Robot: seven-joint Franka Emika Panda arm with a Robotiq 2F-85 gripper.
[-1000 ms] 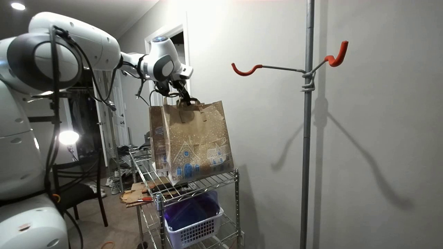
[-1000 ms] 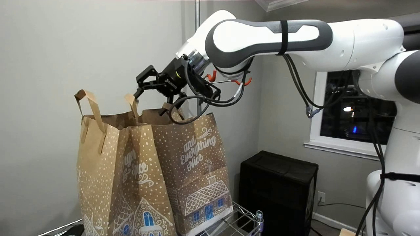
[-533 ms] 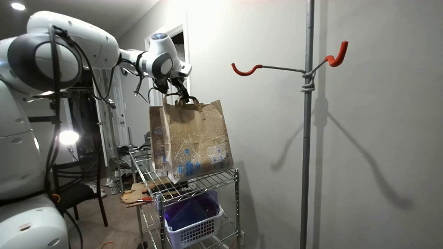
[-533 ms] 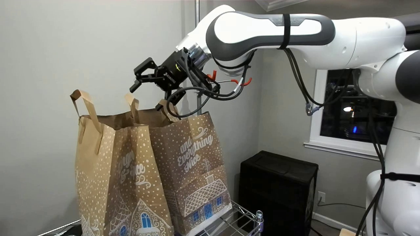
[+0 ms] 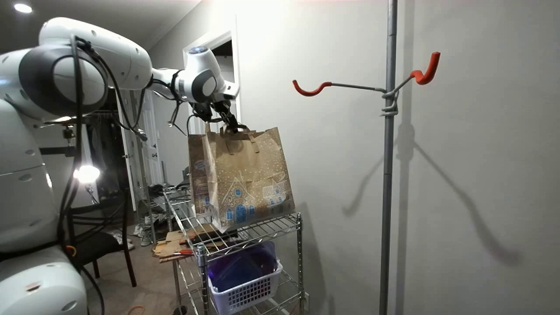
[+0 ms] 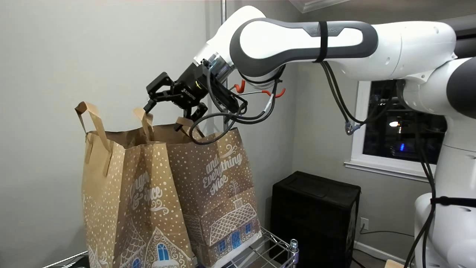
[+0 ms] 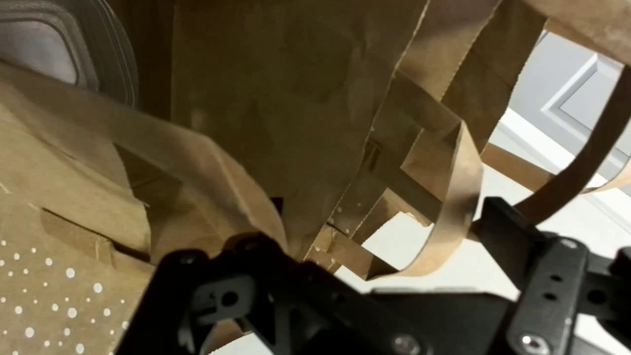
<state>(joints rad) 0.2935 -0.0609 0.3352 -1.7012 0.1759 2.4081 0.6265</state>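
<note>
Left bag: brown kraft shopping bag, white dots and houses printed; placed nearer in an exterior view.
Right bag: same kraft print, "and Everything Nice" lettered; just beside, slightly farther, partly covered by the left one.
Tool: held over the bag tops, jaws spread wide apart; fingertips set among the paper handles, contact cannot be told.
Handles: in the wrist view, one loop seen between the fingers, another passed close by the finger at left.
Wire shelf: both bags carried on its top tier, per an exterior view; lilac slotted basket stowed one tier lower.
Pole: grey metal, stood to the right of the bags in an exterior view, well apart; two red-covered hooks fixed on it.
</note>
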